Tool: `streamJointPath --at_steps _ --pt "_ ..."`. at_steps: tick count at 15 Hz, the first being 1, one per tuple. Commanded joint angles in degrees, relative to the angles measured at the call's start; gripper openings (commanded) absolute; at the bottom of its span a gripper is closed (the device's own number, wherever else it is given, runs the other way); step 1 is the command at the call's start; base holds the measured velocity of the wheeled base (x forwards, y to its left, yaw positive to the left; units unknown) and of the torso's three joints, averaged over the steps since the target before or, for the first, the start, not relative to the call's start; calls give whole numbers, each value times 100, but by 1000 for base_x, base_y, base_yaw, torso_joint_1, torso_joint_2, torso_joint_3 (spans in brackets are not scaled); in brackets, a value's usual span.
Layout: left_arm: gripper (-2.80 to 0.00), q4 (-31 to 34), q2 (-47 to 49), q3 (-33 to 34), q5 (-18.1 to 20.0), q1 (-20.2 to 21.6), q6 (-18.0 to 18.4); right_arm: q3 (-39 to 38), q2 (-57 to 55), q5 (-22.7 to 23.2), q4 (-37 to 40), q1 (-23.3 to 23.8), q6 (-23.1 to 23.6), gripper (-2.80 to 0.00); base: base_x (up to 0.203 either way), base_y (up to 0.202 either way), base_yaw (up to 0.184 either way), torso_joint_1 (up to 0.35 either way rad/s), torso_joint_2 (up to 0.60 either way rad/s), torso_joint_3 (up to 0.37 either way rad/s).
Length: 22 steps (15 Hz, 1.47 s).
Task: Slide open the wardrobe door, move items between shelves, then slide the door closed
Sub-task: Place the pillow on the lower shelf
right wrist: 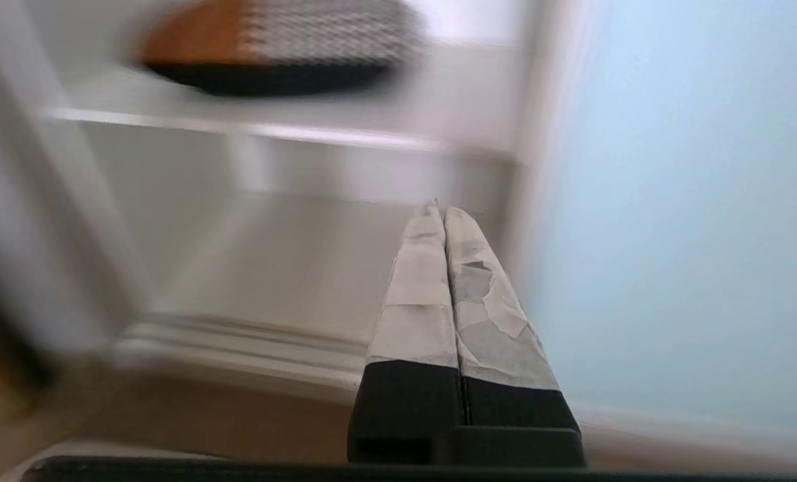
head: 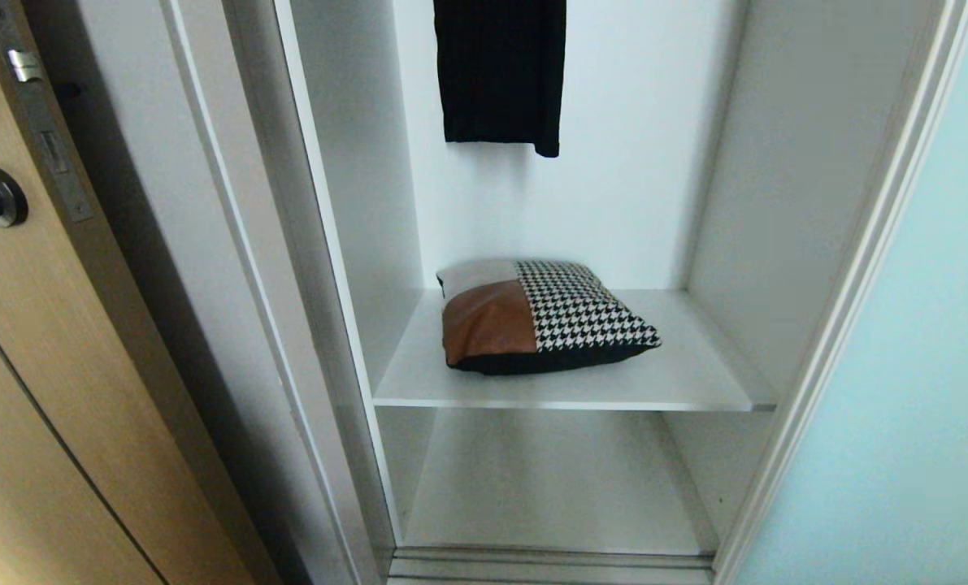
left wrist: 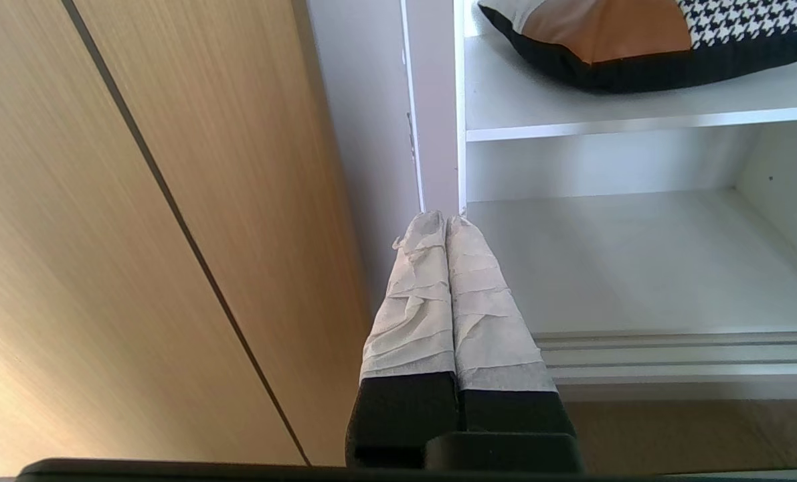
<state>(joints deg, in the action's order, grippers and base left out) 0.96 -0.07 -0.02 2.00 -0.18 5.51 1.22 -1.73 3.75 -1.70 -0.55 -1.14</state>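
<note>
Cushion [head: 544, 317] flat on upper shelf [head: 695, 374] — long axis along the front edge, houndstooth end right — both tools pressed closed, empty.

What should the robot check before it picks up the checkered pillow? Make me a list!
1. Pale aqua frosted-glass sliding door slid aside, wardrobe open: ok.
2. Houndstooth, tan leather and white cushion lying on the upper white shelf: ok.
3. Lower white shelf free to take it: ok.
4. Hanging black garment well above the cushion: ok.
5. Left tool open for grasping: not ok, shut.
6. Right tool open: not ok, shut.
</note>
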Motion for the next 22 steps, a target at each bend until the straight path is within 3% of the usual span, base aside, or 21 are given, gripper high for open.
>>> streamJointPath --at_steps 1,22 --pt "-280 0 7 -4 2 1 3 -110 190 -448 142 5 -51 -280 0 0 0 0 0 0" --pt "-280 0 7 2 2 1 3 -122 190 -383 143 11 -62 -280 0 0 0 0 0 0"
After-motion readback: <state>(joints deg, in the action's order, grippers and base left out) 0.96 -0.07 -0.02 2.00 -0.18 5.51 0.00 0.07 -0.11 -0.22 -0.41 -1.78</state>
